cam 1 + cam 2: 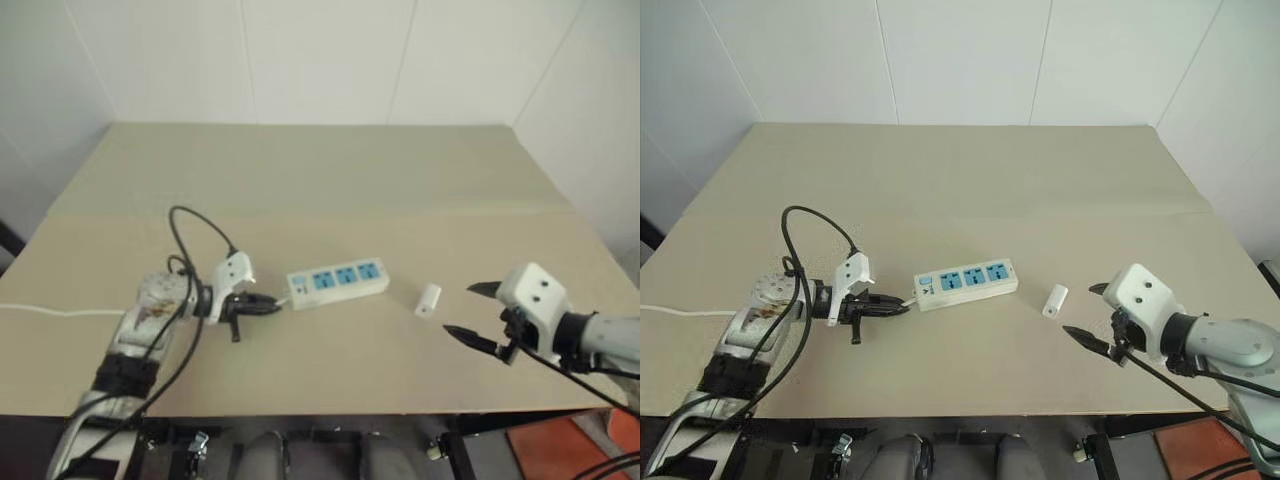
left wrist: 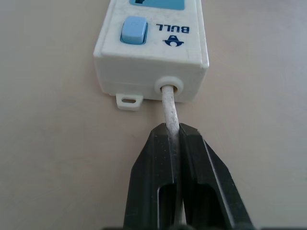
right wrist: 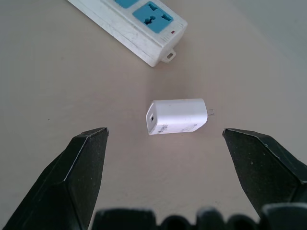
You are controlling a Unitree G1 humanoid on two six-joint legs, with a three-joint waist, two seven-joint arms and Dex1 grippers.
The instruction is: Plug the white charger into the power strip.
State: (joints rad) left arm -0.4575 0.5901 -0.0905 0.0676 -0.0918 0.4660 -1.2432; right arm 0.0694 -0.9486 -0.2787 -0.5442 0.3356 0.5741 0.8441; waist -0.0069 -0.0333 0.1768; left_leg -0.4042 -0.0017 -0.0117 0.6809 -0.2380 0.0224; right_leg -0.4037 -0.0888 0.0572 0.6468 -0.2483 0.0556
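nearest the camera, the left claw (image 1: 268, 303) is seen clamped on the thin white cord (image 2: 170, 112) just where it leaves the switch end of the power strip (image 1: 338, 281), which lies on the worktop (image 1: 320, 180), then the white charger (image 1: 428, 299) lying beside the wide-open, empty right claw (image 1: 472, 312).

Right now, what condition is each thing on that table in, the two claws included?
White charger: lying on its side on the table, unplugged, untouched.
Power strip: flat on the table, all three blue sockets empty.
Cord: pinched just behind the strip's switch end.
Left gripper: shut on the cord.
Right gripper: open wide, the charger just ahead between its fingers, not touching.
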